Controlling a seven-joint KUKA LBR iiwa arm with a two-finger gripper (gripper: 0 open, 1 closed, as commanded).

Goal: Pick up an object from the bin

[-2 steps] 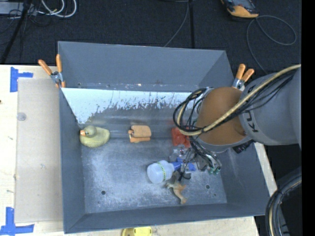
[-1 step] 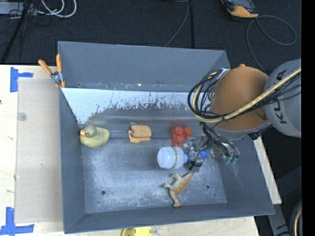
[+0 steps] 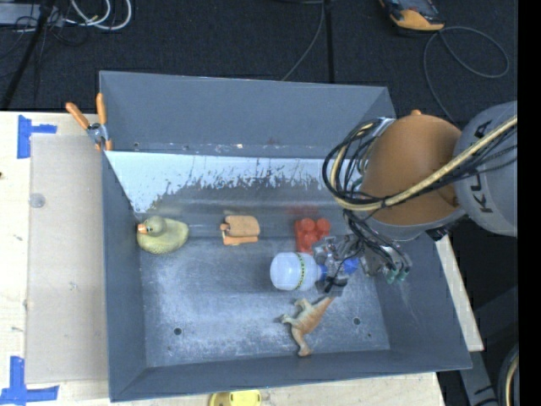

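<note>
My gripper [image 3: 341, 262] hangs low over the right side of the bin floor, partly hidden by cables in front of the arm's orange cover. A white rounded thing like a small bulb [image 3: 287, 271] lies right against its left side. Just behind the gripper sits a red lumpy piece [image 3: 311, 229]. A tan toy dinosaur [image 3: 305, 317] lies in front of it, head end reaching up toward the gripper. Whether the gripper touches any of these I cannot tell.
A yellow rubber duck [image 3: 162, 235] sits at the bin's left, by the back wall. An orange-tan bread-like block [image 3: 240, 229] lies in the middle back. The arm and its cables cover the bin's right rim.
</note>
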